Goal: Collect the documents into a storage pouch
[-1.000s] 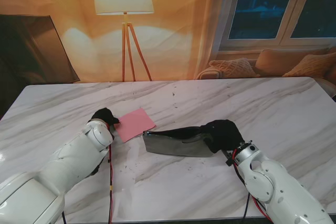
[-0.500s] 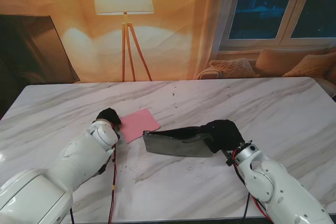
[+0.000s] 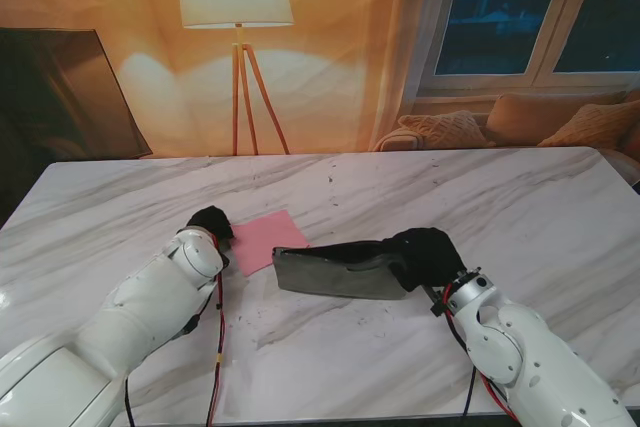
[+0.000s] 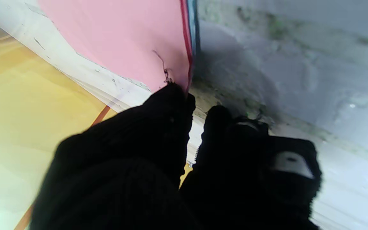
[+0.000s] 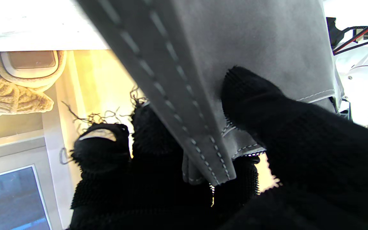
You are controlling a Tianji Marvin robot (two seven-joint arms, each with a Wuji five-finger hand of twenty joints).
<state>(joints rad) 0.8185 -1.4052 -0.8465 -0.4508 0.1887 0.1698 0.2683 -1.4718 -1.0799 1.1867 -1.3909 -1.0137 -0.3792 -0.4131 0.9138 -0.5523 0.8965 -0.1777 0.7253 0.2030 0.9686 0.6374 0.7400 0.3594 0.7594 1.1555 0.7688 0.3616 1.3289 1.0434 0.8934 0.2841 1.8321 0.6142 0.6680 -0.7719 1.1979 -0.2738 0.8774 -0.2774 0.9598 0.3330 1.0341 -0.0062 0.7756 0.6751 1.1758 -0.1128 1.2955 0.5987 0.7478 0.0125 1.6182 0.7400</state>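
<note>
A pink document point(image 3: 267, 240) lies near the middle of the marble table point(image 3: 540, 197). My left hand point(image 3: 211, 222), in a black glove, pinches the document's far-left corner; the left wrist view shows thumb and finger closed on the pink document point(image 4: 123, 41) at its edge. The dark grey stitched pouch point(image 3: 335, 270) is held off the table by my right hand point(image 3: 425, 255), which grips its right end. In the right wrist view the gloved fingers point(image 5: 251, 105) clamp the grey pouch point(image 5: 235, 48). The document's right corner almost reaches the pouch's left end.
A floor lamp point(image 3: 236, 7) stands behind the table. A sofa with cushions point(image 3: 520, 122) sits under the window at the back right. A dark panel point(image 3: 60, 97) leans at the back left. Red and black cables point(image 3: 214, 347) hang along my left arm.
My left hand has carried the pink document to the right, toward the pouch's left end. The right hand and pouch have stayed almost still.
</note>
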